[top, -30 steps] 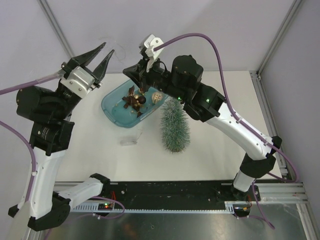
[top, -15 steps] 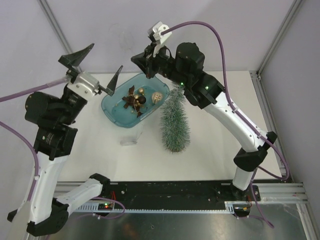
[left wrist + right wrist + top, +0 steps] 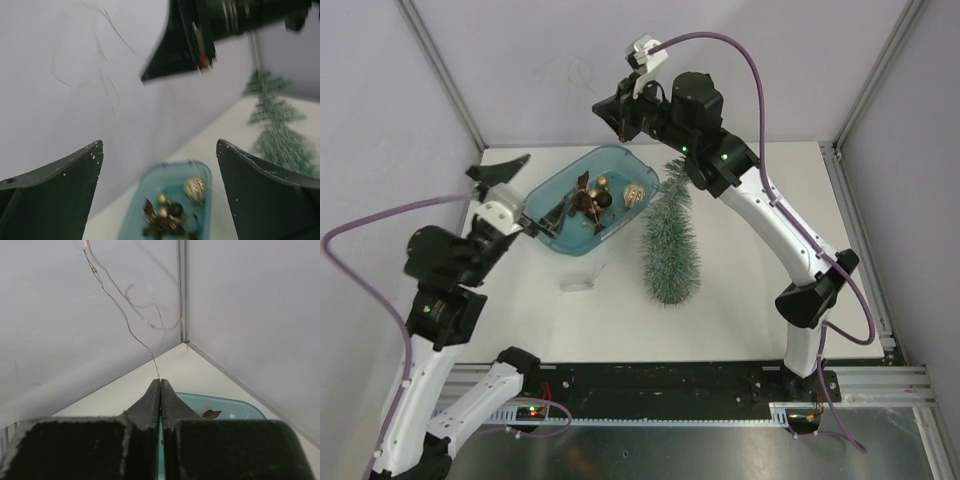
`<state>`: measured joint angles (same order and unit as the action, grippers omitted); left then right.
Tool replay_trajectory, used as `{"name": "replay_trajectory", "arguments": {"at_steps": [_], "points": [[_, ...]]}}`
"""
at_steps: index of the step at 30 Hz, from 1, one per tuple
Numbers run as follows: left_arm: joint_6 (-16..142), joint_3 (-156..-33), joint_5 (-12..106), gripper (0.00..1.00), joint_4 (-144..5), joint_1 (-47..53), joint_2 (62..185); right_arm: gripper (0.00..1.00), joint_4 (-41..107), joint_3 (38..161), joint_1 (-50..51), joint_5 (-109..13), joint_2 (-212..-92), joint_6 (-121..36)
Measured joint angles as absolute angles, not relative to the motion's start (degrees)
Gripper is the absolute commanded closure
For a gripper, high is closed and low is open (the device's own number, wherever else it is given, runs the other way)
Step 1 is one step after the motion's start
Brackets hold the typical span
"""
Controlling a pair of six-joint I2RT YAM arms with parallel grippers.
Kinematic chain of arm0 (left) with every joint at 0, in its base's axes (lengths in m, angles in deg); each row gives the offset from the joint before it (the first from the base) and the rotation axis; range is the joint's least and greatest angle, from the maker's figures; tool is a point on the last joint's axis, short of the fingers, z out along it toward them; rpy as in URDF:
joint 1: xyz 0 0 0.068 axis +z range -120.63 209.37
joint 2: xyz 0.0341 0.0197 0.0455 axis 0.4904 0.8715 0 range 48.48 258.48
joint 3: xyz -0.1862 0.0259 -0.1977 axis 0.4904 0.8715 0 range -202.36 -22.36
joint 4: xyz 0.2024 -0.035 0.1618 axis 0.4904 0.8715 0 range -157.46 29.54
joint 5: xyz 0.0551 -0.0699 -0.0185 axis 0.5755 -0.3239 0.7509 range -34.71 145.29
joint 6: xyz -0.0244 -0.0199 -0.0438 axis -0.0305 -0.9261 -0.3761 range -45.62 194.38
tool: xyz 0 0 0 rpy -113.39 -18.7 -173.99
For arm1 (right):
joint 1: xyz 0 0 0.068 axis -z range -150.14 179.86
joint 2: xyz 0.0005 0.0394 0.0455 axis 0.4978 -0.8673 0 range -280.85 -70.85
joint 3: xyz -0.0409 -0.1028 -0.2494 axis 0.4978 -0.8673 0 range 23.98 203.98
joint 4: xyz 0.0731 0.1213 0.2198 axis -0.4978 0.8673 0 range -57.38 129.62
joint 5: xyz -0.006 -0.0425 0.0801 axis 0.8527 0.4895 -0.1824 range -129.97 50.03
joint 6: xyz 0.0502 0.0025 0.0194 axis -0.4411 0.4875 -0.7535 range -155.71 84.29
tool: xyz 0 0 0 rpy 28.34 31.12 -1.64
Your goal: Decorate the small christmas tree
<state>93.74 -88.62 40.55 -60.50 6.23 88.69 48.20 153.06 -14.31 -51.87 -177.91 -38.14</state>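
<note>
The small christmas tree [image 3: 670, 245] stands frosted green on the white table, its tip up; its bristles show at the right of the left wrist view [image 3: 280, 130]. The teal tub [image 3: 545, 200] holds a brown star ornament [image 3: 582, 200], a pale gold bauble [image 3: 636, 195] and small dark and gold baubles. My left gripper [image 3: 528, 192] is open wide high above the table, nothing between its fingers. My right gripper [image 3: 610, 112] is raised high above the table, shut on a thin light wire [image 3: 125, 325] that runs up along the wall.
A small clear plastic piece [image 3: 577, 280] lies on the table in front of the tub. Grey walls close the back and left, with metal frame posts [image 3: 440, 75] in the corners. The right arm [image 3: 770, 215] arches over the table right of the tree.
My left gripper opened wide and came down some way. My right gripper came down a little and moved toward the back wall, still shut on the wire.
</note>
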Motion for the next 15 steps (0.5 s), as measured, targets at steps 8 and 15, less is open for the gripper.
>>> {"name": "replay_trajectory", "arguments": {"at_steps": [8, 15], "points": [[86.9, -77.9, 34.2, 0.00, -57.7, 6.2, 95.9, 1.00, 45.9, 153.7, -10.4, -55.0, -180.4, -40.4], [81.8, -74.0, 27.6, 0.06, -57.0, 6.2, 103.2, 1.00, 43.8, 154.0, -8.5, -57.0, -181.9, -41.8]]}}
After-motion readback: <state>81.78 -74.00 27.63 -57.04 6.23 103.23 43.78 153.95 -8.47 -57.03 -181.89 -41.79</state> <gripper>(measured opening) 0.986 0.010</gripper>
